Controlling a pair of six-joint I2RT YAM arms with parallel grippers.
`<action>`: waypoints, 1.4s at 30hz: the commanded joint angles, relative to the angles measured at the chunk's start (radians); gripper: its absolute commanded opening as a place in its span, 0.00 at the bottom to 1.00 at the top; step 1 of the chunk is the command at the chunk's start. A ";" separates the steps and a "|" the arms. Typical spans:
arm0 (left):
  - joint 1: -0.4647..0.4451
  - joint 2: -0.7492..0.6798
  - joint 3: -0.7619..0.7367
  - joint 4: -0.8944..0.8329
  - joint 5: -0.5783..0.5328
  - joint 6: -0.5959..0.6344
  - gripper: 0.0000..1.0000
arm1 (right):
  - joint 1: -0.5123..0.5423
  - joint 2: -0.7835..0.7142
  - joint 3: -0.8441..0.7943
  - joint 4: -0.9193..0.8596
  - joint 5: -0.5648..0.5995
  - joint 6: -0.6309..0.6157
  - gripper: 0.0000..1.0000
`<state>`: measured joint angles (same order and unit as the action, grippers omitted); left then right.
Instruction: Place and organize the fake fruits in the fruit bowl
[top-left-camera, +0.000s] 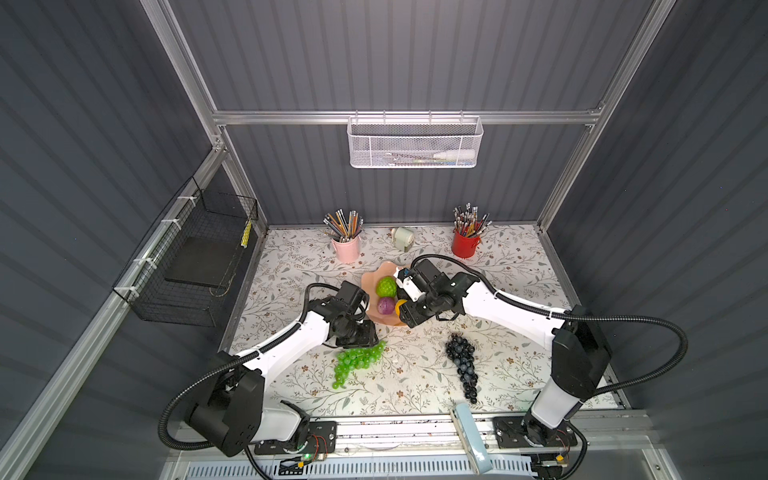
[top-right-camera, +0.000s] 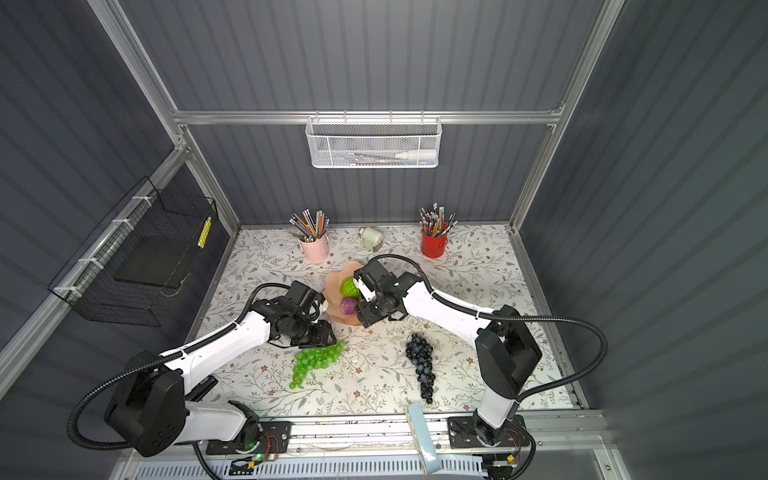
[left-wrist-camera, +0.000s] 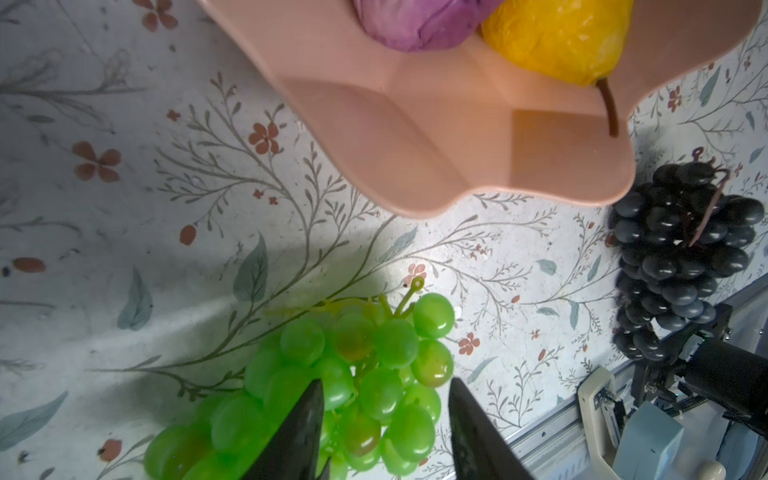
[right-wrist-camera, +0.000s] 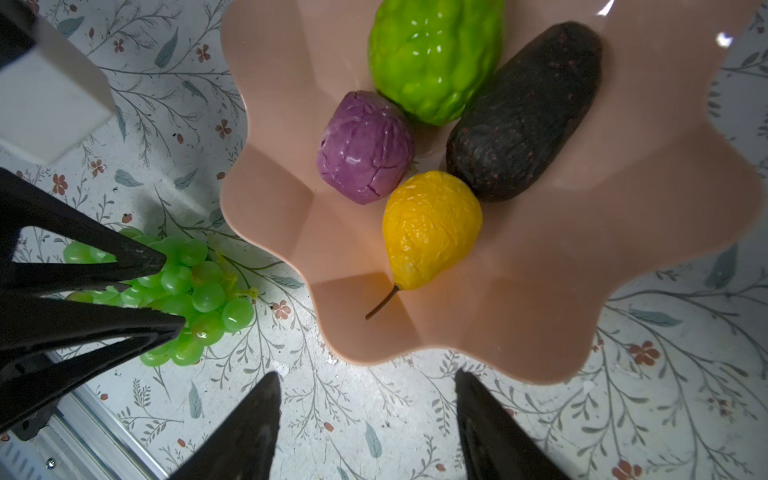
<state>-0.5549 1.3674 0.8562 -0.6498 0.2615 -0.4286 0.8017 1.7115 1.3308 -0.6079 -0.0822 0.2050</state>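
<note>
Mid-surface (top-left-camera: 415, 395), the fruit bowl (right-wrist-camera: 540, 291), with four pieces inside: bumpy lime-green ball (right-wrist-camera: 432, 58) on the far side, purple ball (right-wrist-camera: 365, 147) just near of it, yellow fruit (right-wrist-camera: 430, 226) to the right of the purple ball with its stem lying on the bowl wall, dark avocado (right-wrist-camera: 523, 112) close alongside ball and yellow fruit. Outside the bowl, on the surface: green grape bunch (top-left-camera: 357, 361) to the near left, dark blue-black grape bunch (top-left-camera: 462, 365) to the near right, well apart. Left tool (left-wrist-camera: 386, 382) down over the stem end of the green bunch, fingers partway apart with the grapes still below their tips. Right tool (right-wrist-camera: 370, 399) above the bowl's near right rim, jaws wide apart, nothing between them. Far back, a pink pencil cup (top-left-camera: 347, 249) and a red pencil cup (top-left-camera: 464, 244).
</note>
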 joint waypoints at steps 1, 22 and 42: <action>0.001 0.014 0.015 -0.046 0.042 0.039 0.43 | 0.008 0.027 0.019 -0.022 -0.002 -0.003 0.67; -0.006 0.016 0.039 -0.092 0.143 0.041 0.18 | 0.014 0.035 0.023 -0.022 0.008 -0.007 0.67; -0.054 0.027 0.014 -0.138 0.031 0.014 0.48 | 0.015 0.047 -0.006 -0.002 -0.008 0.007 0.67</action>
<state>-0.6018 1.3865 0.8852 -0.7765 0.2882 -0.4225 0.8116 1.7435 1.3003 -0.5968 -0.0826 0.2092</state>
